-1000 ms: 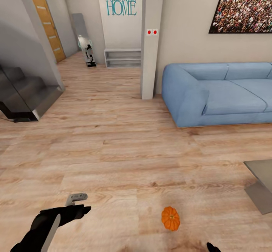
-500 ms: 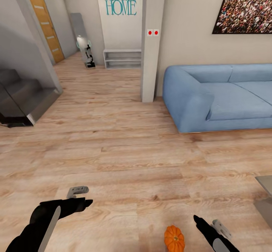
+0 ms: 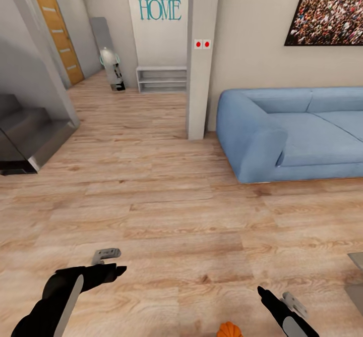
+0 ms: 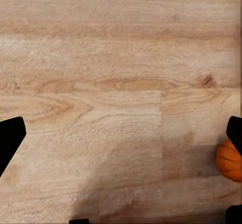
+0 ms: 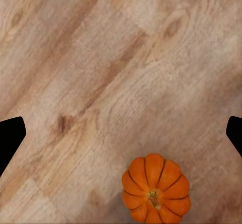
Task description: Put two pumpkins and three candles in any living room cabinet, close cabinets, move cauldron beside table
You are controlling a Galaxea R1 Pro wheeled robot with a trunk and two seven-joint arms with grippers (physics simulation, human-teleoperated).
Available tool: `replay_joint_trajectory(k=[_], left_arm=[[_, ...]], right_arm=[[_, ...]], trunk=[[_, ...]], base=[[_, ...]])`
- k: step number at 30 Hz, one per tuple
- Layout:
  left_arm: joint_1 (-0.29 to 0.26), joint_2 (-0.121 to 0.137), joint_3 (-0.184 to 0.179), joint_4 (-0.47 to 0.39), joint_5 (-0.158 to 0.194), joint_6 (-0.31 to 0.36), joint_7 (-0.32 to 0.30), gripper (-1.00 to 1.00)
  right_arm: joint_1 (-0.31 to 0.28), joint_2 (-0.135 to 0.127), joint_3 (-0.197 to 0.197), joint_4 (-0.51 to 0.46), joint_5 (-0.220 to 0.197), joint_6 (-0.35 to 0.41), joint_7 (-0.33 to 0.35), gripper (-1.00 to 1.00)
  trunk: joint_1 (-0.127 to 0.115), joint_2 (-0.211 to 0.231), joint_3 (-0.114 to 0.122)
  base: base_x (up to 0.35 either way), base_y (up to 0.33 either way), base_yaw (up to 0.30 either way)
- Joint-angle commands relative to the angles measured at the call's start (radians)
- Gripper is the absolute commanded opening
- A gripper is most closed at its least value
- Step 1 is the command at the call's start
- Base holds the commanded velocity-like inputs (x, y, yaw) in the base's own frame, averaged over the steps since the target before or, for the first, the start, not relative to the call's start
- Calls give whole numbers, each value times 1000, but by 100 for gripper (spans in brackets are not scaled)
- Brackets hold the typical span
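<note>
The task looks barely begun, as far as these views tell. One pumpkin (image 5: 156, 190) lies loose on the wood floor (image 3: 166, 216), not in any cabinet, and nothing is held. No cabinet, candle or cauldron can be made out here, so whether any of them has been dealt with cannot be judged. All of it seems left to do: both pumpkins and three candles stowed, drawers shut, the cauldron set by a table.

The pumpkin sits on the floor right in front of the robot, at the bottom edge of the head view between the two arms, nearer the right one. The right claw (image 3: 280, 299) hovers above it, and in its wrist view the fingertips stand far apart, so it is spread wide and empty. The left claw (image 3: 107, 261) hangs over bare floor, also released, with the pumpkin off to one side of it.

The pumpkin is small, bright orange, deeply ribbed, with a short stem pointing up. A blue sofa (image 3: 292, 132) stands well beyond it.
</note>
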Motion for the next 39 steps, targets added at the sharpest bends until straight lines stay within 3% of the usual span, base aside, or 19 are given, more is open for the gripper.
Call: replay_joint_trajectory(k=[1,5,26,35,39], left_arm=[[-1,-1,1,-1,9,6,2,100],[-1,-7,2,-3,9,8,1,100],[-1,-9,8,-36,22,66,3,100],[-1,-9,7,-51,23,88,3,100],[1,14,30,-74,43,110,-20,100]], right_arm=[[0,-1,8,-2,-7,0,-6,100],[0,-1,8,-2,-8,1,-6,100],[2,11,9,0,-11,47,0,100],[5,12,10,46,-8,38,5,100],[-18,8,33,68,15,20,27,100]], trunk=[[0,0,-1],[0,0,-1],[81,-147,-67],[115,-210,-95],[115,-210,-95]], base=[[54,-30,0],[21,-11,0],[0,0,0],[-66,0,0],[0,0,0]])
